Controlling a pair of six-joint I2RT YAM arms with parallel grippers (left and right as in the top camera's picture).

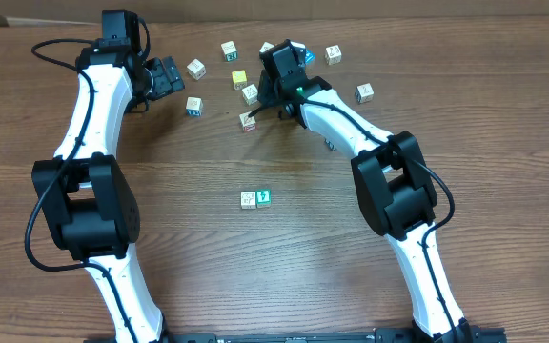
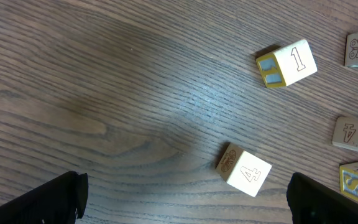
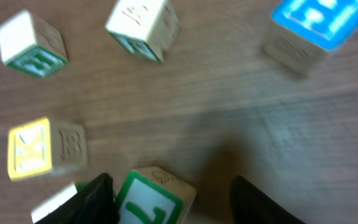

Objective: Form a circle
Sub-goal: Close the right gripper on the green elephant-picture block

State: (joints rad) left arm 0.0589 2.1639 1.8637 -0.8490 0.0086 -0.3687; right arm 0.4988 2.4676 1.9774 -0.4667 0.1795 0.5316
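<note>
Overhead, the blocks (image 1: 196, 69) lie scattered across the far part of the surface (image 1: 284, 267), short of its far edge, while a touching pair (image 1: 248, 199) sits mid-surface ringed by bare wood. The left gripper (image 2: 194, 200) hovers, jaws wide apart, over open wood beside a "4" block (image 2: 244, 171). The right gripper (image 3: 169, 200) stands with jaws apart around a green-faced block (image 3: 151, 202), with a gap on one side.

wood-grain table (image 1: 303, 286), lettered blocks (image 1: 195, 69) scattered near far edge, two blocks (image 1: 255, 198) side by side mid-table
</note>
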